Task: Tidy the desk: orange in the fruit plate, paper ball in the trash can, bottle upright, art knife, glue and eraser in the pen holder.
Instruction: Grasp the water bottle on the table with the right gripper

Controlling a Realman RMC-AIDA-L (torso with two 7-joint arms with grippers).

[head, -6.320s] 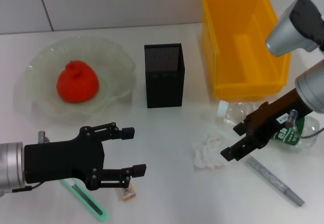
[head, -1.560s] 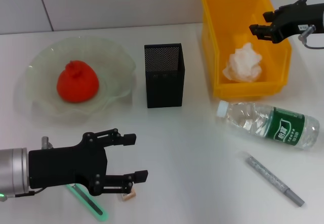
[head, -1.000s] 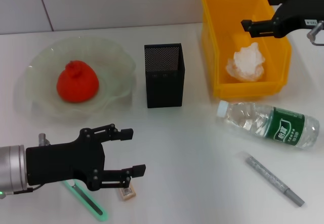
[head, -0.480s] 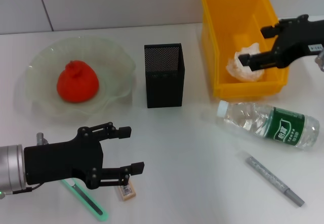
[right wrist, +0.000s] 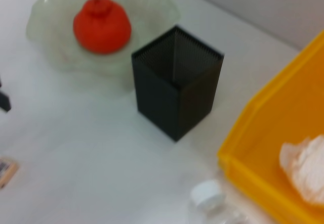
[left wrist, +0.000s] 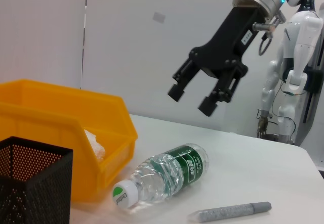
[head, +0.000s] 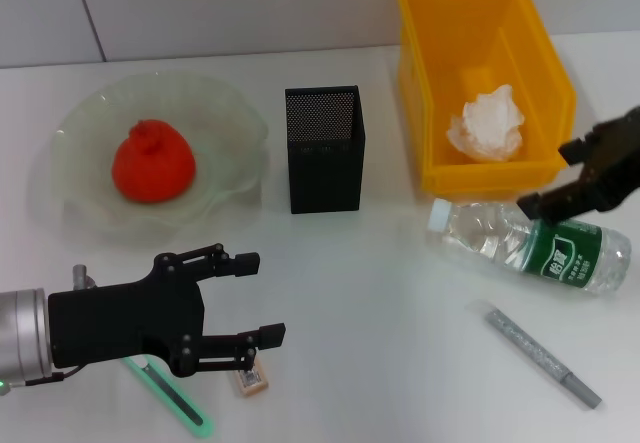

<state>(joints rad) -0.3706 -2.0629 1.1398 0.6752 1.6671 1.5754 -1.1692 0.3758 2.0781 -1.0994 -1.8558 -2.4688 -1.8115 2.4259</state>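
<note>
Right gripper hangs spread and empty above the bottle, which lies on its side before the trash can. Paper ball inside. Left gripper spread, empty, beside the eraser.

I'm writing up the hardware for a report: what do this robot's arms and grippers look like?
Both grippers are matte black, two-fingered, with open linkage frames and blocky square fingertips. The left gripper mounts on a silver-grey cylindrical wrist. The right gripper carries a small white label with dark print, hangs from a silver-grey arm with a blue-lit ring, and has a thin cable looping beside its wrist.
</note>
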